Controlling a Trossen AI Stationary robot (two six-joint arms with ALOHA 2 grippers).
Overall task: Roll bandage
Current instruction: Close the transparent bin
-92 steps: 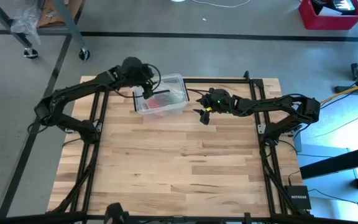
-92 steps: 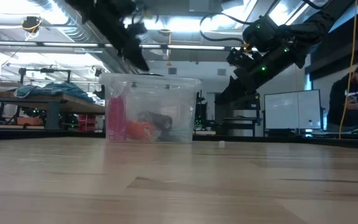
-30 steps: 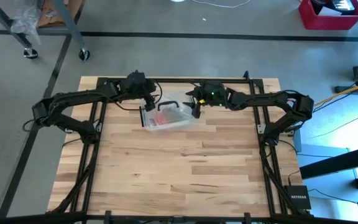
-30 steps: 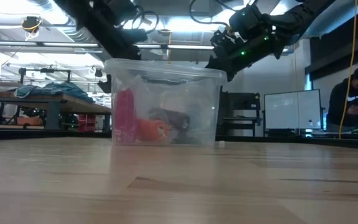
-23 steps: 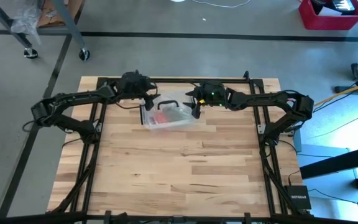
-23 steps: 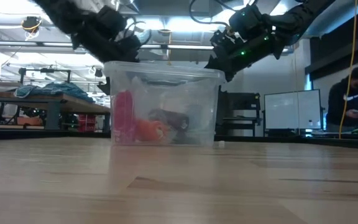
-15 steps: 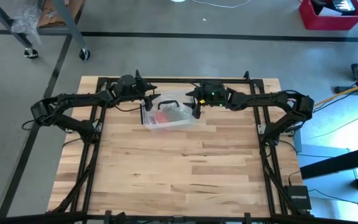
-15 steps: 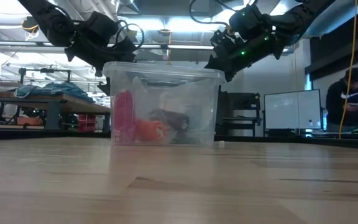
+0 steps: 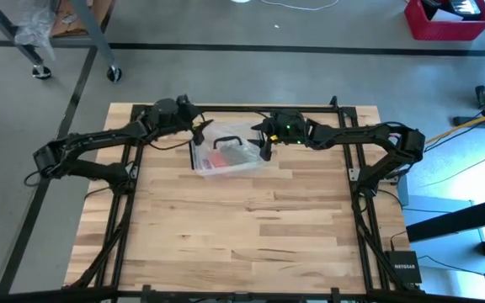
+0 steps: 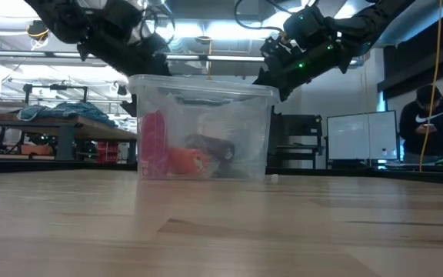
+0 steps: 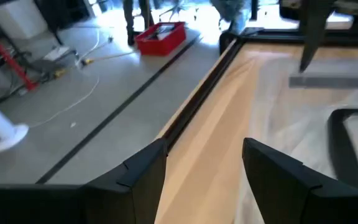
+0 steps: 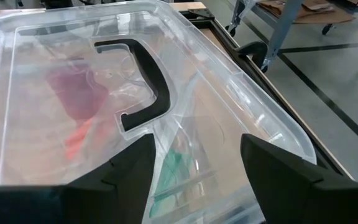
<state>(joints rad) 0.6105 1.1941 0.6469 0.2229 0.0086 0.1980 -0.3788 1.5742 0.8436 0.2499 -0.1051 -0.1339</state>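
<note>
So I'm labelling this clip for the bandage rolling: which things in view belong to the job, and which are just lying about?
Job:
- clear box with black lid handle
- dark roll inside, possibly the bandage
- left tool and right tool, both open at the box's ends

Lying about:
- pink item and orange item in the box
- red bin on the floor

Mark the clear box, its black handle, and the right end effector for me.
clear box (image 10: 206, 165), low view, front wall.
black handle (image 12: 146, 81), right wrist view, curved bar.
right end effector (image 9: 265, 145), high view, between fingertips.
</note>
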